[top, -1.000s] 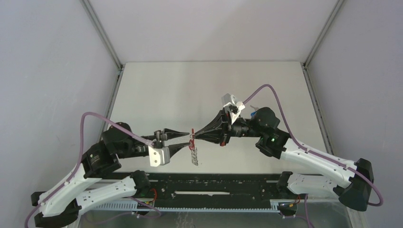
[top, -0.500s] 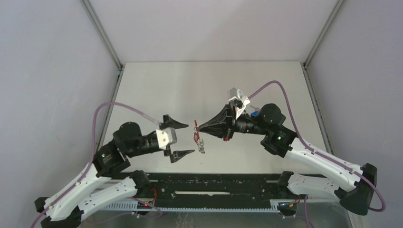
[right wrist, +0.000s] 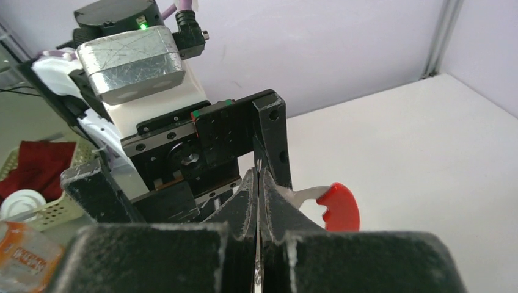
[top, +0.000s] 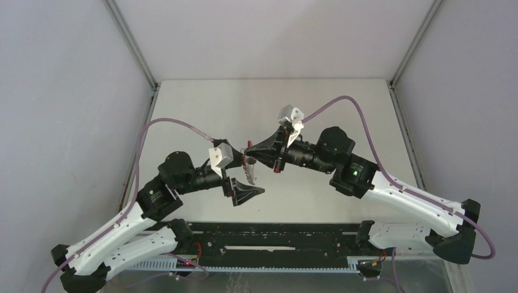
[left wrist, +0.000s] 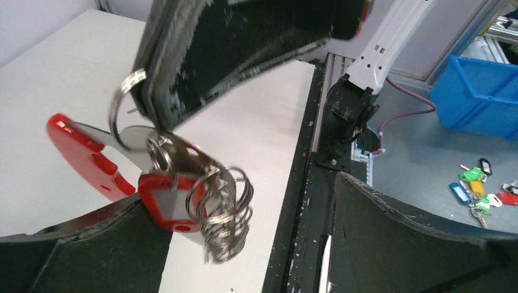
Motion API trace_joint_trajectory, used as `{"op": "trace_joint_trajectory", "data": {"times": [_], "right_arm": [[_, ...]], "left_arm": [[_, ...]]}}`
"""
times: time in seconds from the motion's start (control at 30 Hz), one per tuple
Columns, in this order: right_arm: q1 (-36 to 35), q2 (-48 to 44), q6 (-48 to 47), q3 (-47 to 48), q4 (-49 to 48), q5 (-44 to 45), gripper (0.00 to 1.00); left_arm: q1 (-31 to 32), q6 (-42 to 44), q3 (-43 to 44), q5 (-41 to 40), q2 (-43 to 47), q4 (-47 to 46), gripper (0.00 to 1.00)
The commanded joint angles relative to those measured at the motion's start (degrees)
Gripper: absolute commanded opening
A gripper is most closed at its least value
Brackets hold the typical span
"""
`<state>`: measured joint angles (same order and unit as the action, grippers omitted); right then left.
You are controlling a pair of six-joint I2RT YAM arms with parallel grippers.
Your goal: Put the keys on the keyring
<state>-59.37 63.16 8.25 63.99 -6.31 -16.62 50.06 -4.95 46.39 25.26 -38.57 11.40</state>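
My right gripper (top: pixel 247 153) is shut on one silver ring of the keyring (top: pixel 248 170) and holds it above the table. In the left wrist view its black fingers (left wrist: pixel 214 49) pinch that ring. Below them hang the red curved band (left wrist: pixel 79 152), a cluster of silver rings (left wrist: pixel 229 204) and a key with a red tag (left wrist: pixel 164 198). The red band (right wrist: pixel 339 207) pokes out past my right gripper (right wrist: pixel 258 177), whose fingers are pressed together. My left gripper (top: pixel 239 171) is wide open, one finger on each side of the hanging rings and not touching them. The hanging rings lie between the jaws of the left gripper (left wrist: pixel 244 256).
A black rail (top: pixel 275 238) runs along the table's near edge. Off the table, the left wrist view shows a blue bin (left wrist: pixel 476 91) and loose keys with coloured tags (left wrist: pixel 479 189). A basket with red cloth (right wrist: pixel 36 174) sits beyond the left arm. Grey walls enclose the table.
My left gripper let go at the keyring, opened wide, pulled back, then came forward around the hanging rings. The right gripper carried the keyring slightly up and back.
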Motion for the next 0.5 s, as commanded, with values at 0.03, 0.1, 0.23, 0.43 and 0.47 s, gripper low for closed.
{"op": "trace_joint_trajectory", "data": {"times": [0.03, 0.1, 0.23, 0.43, 0.47], "right_arm": [[-4.0, 1.2, -5.5, 4.6, 2.4, 10.9, 0.0], [-5.0, 1.3, -6.1, 5.1, 2.7, 12.4, 0.0], [-6.1, 0.9, -7.1, 5.7, 3.7, 14.7, 0.0], [-6.1, 0.0, -6.2, 5.6, 5.3, 14.3, 0.0], [-6.0, -0.2, -6.0, 5.6, 5.7, 13.8, 0.0]], "left_arm": [[-0.3, 0.9, -0.6, -2.3, -0.6, -3.4, 1.0], [-0.3, 4.1, -0.4, -5.8, -0.9, -1.1, 0.96], [-0.4, 8.7, -0.6, -12.2, 0.2, 1.8, 0.6], [-0.4, 9.7, -1.0, -11.3, 2.1, 2.8, 0.01], [-0.4, 10.1, -0.9, -10.2, 2.2, 3.0, 0.0]]}}
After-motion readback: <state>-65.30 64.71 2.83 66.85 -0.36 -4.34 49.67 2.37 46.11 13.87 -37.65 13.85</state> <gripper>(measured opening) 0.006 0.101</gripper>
